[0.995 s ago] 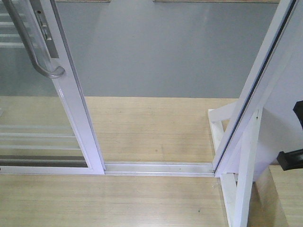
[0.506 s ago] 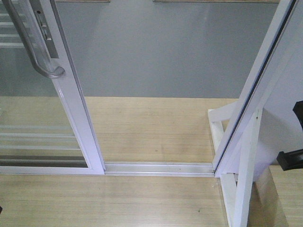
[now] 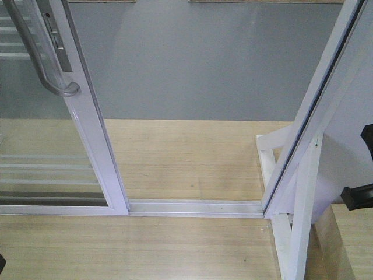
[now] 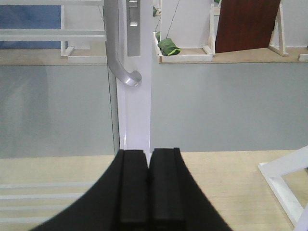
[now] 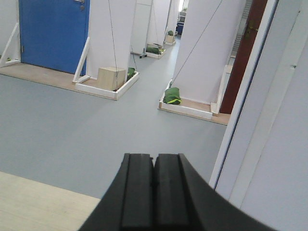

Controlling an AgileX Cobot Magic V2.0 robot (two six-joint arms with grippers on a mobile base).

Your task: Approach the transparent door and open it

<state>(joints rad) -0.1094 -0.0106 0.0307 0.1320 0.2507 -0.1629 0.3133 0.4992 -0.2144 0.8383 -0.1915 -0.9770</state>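
The transparent door [image 3: 41, 140] stands at the left of the front view, clear glass with thin white bars in a white frame. Its curved grey handle [image 3: 46, 70] and lock plate [image 3: 56, 41] sit at the upper left. A wide gap lies between the door's edge and the white frame post [image 3: 317, 111] on the right. In the left wrist view my left gripper [image 4: 148, 155] is shut on nothing, low in front of the door's white stile [image 4: 137, 110], with the handle [image 4: 124, 72] above it. My right gripper [image 5: 154, 159] is shut and empty, right of the frame post [image 5: 250, 110].
A metal floor track [image 3: 195, 207] crosses the wooden floor between door and post. White wooden braces [image 3: 280, 175] stand at the post's foot. Grey floor lies beyond the gap, with white partitions, a blue door [image 5: 53, 33], a box [image 5: 111, 78] and green bags [image 5: 172, 95].
A small dark shape has crept into the bottom-left corner of the front view. The door, the post and the track stand as before.
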